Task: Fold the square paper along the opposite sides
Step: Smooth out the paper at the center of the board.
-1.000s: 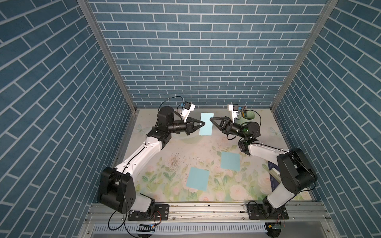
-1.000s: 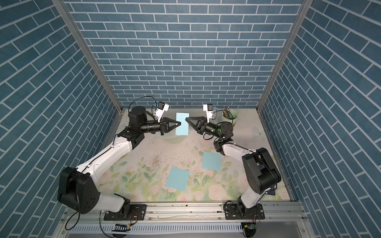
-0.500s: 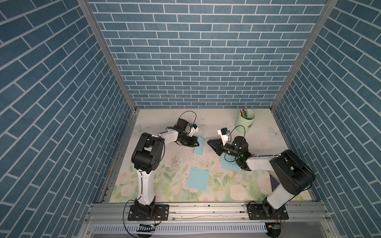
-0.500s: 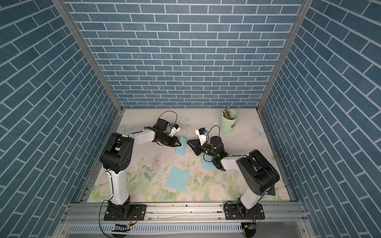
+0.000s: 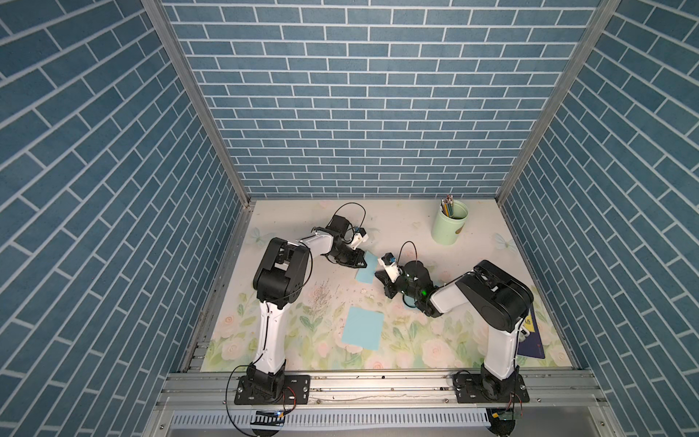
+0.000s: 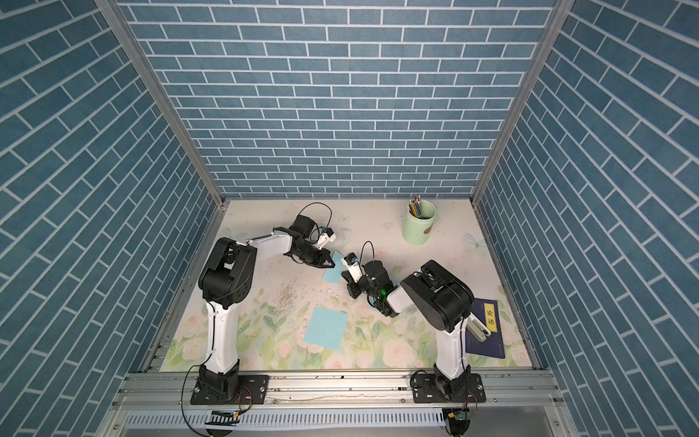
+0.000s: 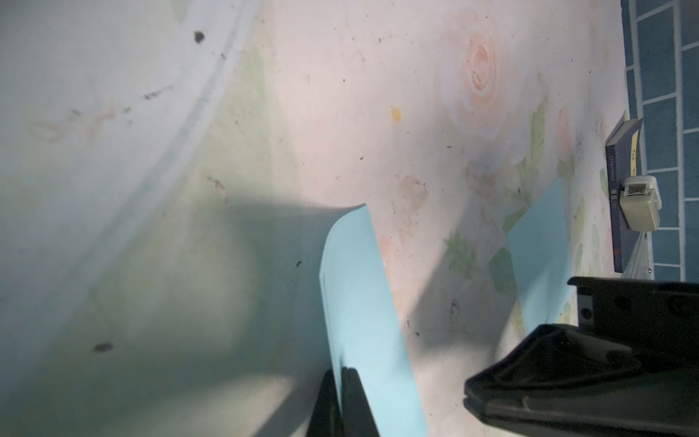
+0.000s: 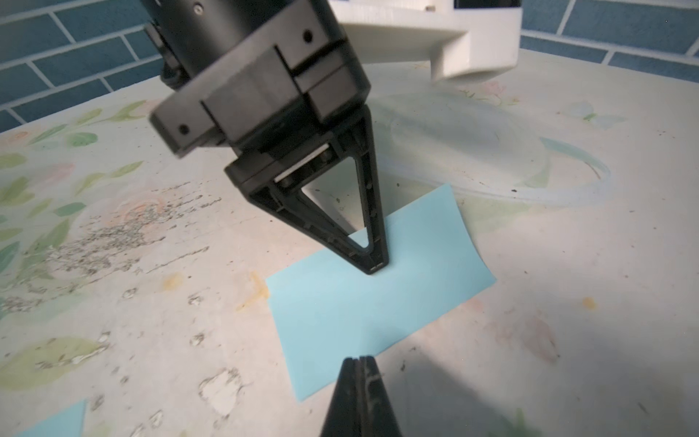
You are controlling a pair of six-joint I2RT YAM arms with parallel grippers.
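The blue paper (image 8: 378, 302), folded over with one end curled, was pinned by the closed left gripper (image 8: 374, 266), its crease judged left for the closed right gripper (image 8: 359, 361).

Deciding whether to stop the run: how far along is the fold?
Done: the paper lies on the table, apparently folded to a rectangle. In hand: the left gripper, shut, rests its tip on it; the right gripper, shut, sits at its edge. Remaining: one end curls up, so the crease may need pressing; another sheet lies flat, unfolded.
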